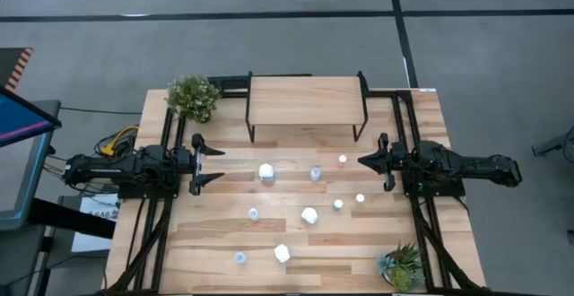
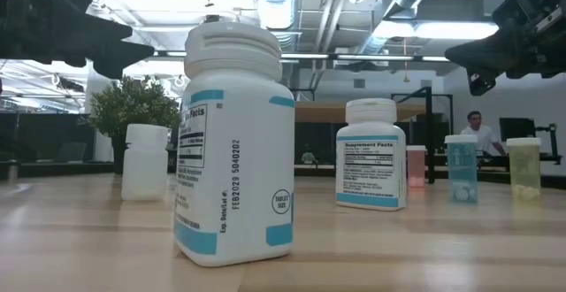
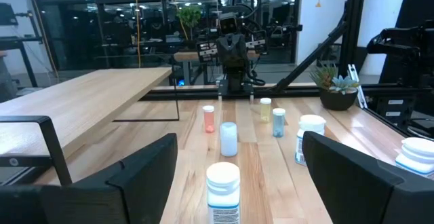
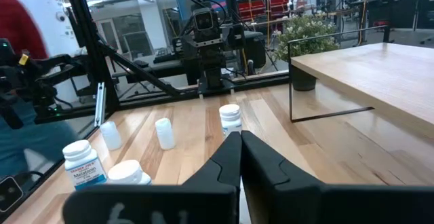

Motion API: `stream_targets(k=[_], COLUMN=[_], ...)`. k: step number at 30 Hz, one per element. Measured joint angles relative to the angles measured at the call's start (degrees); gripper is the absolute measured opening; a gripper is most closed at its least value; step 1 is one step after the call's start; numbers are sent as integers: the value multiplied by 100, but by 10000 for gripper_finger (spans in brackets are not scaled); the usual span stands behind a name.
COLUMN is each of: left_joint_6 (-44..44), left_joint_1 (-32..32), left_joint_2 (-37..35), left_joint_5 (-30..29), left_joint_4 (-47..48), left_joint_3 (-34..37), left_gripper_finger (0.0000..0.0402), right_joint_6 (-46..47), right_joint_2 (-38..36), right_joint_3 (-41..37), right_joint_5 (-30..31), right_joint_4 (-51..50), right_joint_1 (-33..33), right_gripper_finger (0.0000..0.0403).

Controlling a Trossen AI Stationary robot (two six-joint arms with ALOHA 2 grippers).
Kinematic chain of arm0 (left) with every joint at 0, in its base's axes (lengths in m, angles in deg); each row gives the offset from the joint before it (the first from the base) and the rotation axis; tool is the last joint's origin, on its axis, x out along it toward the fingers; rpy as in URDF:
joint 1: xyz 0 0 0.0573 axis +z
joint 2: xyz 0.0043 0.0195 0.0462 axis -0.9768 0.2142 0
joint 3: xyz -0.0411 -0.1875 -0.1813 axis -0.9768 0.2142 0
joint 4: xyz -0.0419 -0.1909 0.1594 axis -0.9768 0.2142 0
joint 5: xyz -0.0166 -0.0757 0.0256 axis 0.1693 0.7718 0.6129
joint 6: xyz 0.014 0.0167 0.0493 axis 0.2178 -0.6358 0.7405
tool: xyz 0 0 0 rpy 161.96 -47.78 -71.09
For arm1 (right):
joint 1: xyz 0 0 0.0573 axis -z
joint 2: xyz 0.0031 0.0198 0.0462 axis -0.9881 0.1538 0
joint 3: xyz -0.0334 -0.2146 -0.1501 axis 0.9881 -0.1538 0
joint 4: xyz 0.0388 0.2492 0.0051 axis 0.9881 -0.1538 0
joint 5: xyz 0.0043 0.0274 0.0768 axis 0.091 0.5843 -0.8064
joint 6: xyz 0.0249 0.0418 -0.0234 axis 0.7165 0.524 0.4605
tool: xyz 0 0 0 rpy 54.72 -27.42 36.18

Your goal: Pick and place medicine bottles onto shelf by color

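High view: the counter (image 1: 215, 233) fills mid-frame; the shelf (image 1: 305, 99) at upper centre stands bare; medicine bottles (image 1: 266, 172) stand scattered below it, the nearest upright, just right of the left pincer (image 1: 220, 164), spread wide; the right pincer (image 1: 362, 161) is pinched together, empty.

a large white medicine bottle (image 2: 232, 150) with teal label bands is seen upright at the front of the wooden table (image 2: 424, 248). behind it, a plain white bottle (image 2: 145, 161) is set before a potted plant (image 2: 133, 111). farther right, another labelled white bottle (image 2: 370, 155), a reddish bottle (image 2: 416, 166), a teal bottle (image 2: 461, 168) and a yellowish bottle (image 2: 523, 166) are lined up. a person (image 2: 478, 133) is seen beyond.
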Motion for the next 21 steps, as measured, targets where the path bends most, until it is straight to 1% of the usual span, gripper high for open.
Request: stream_targets(k=[13,16,21], left_joint_6=[5,-290,-1144], left_joint_1=[-2,-2,1], left_joint_2=[2,2,2], left_joint_5=[0,-185,-210], left_joint_4=[-2,-27,-41], left_joint_3=[0,-1,0], left_gripper_finger=[306,306,306], right_joint_6=[-2,-1,-2], right_joint_2=[2,2,2], right_joint_3=[0,2,0], right_joint_5=[2,1,2], right_joint_4=[0,0,0], right_joint_1=[0,0,0], right_gripper_finger=[33,33,33])
